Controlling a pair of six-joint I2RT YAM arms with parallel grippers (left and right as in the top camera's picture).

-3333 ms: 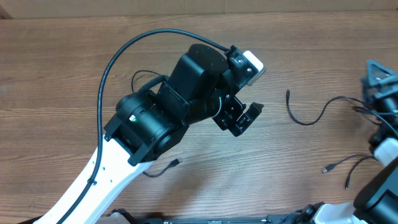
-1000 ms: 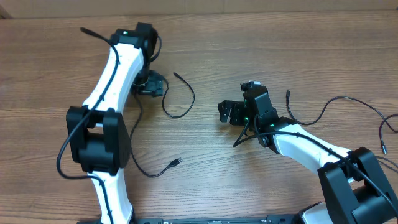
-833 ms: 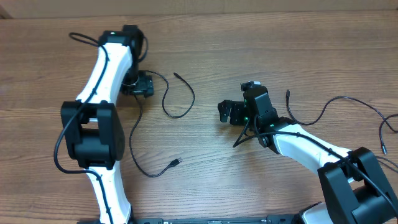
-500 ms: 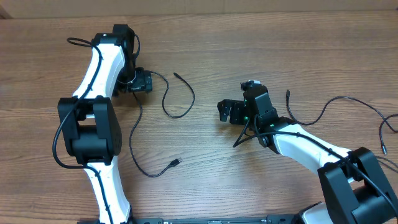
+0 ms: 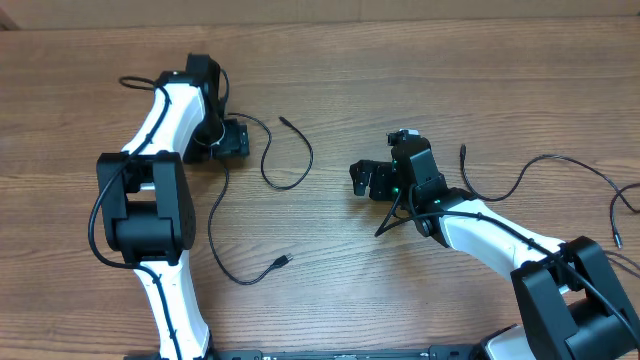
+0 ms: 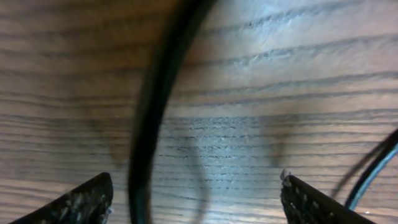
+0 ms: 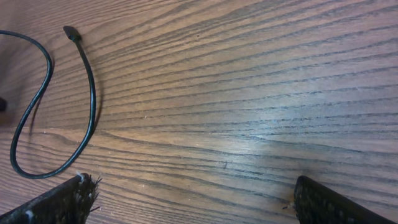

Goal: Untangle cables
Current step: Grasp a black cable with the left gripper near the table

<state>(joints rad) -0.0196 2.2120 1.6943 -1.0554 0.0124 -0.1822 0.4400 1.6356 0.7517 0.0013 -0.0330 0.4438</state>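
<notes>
In the overhead view my left gripper (image 5: pixel 232 138) is at the far left over a thin black cable (image 5: pixel 300 183). The cable loops to its right and ends in a plug. Another strand (image 5: pixel 214 235) runs down from the gripper to a silver-tipped plug (image 5: pixel 284 261). In the left wrist view the left gripper (image 6: pixel 196 199) is open, with a blurred black cable (image 6: pixel 149 124) lying between its fingers near the left one. My right gripper (image 5: pixel 362 180) is open and empty at mid-table. The right wrist view shows it (image 7: pixel 193 199) over bare wood, with the looped cable (image 7: pixel 87 118) to its left.
Two more thin cables lie at the right: a curvy one (image 5: pixel 520 180) beside the right arm and a short one (image 5: pixel 618 215) at the table's right edge. The left arm's own thicker wire (image 5: pixel 140 82) arcs at the far left. The table surface is brown wood (image 5: pixel 350 280).
Since 3.3 s ago both arms moved left. Over the last second my left gripper shifted left, then slightly back right, leaving the looped cable where it was. The right arm stayed still.
</notes>
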